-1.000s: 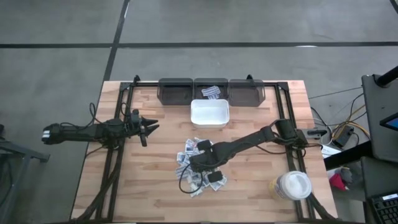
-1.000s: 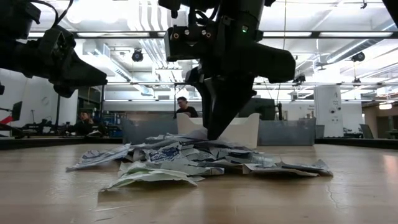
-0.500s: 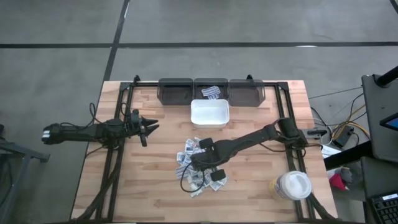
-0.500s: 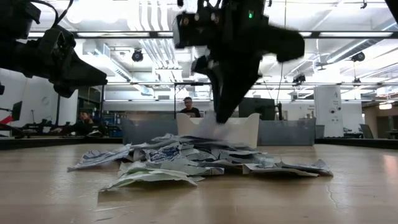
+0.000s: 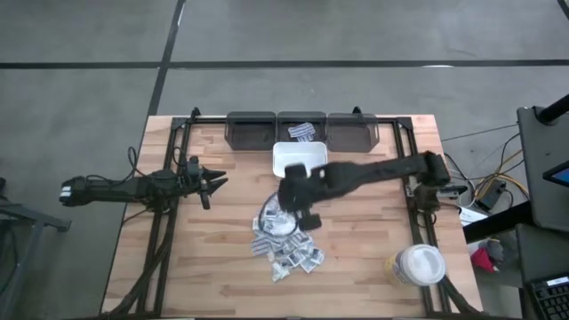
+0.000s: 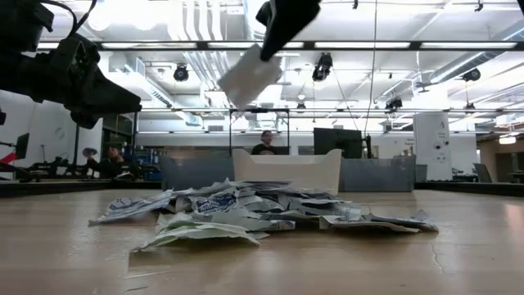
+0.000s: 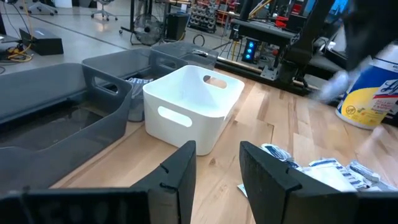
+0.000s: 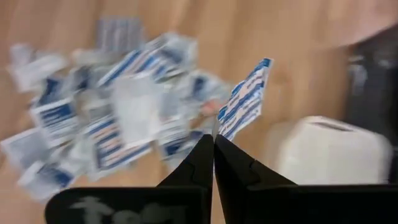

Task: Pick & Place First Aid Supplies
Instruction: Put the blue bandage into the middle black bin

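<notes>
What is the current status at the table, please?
Right gripper shut on one sachet, lifted above the pile. Left gripper open, waiting at table's left. White bin ahead, nothing in the way.

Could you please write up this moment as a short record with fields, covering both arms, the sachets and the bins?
Right end effector: shut on one sachet, lifted above the pile
Left end effector: open, empty, waiting at the table's left side
Pile of sachets: loose heap on the table's middle, in front of the white bin
White bin: open-topped, behind the pile
Grey bins: three in a row at the far edge; the middle one holds a few sachets
White tub: near right corner, lid on
</notes>
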Robot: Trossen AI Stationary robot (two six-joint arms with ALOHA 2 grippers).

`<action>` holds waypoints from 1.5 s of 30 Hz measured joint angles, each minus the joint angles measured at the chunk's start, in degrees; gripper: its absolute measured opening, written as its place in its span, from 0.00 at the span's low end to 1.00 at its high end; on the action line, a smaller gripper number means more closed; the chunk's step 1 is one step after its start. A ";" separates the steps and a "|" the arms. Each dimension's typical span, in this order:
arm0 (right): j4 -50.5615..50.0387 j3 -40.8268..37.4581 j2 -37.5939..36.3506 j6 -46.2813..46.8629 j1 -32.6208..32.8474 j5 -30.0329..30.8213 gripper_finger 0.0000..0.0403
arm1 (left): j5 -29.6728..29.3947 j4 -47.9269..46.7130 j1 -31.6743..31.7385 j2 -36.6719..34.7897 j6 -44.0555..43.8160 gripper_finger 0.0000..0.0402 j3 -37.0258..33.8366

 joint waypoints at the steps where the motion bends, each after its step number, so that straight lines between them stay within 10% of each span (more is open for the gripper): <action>1: 0.91 0.00 -0.81 -0.89 -0.91 0.94 0.02 | 0.00 0.00 0.00 0.00 -0.01 0.31 0.00; 18: 10.27 0.02 -0.92 -40.61 -20.82 4.83 0.02 | -0.44 0.02 0.00 1.01 0.28 0.31 0.00; 45: 3.42 0.00 11.88 -56.37 -36.32 4.00 0.02 | -6.25 0.35 0.04 1.86 0.46 0.31 -0.04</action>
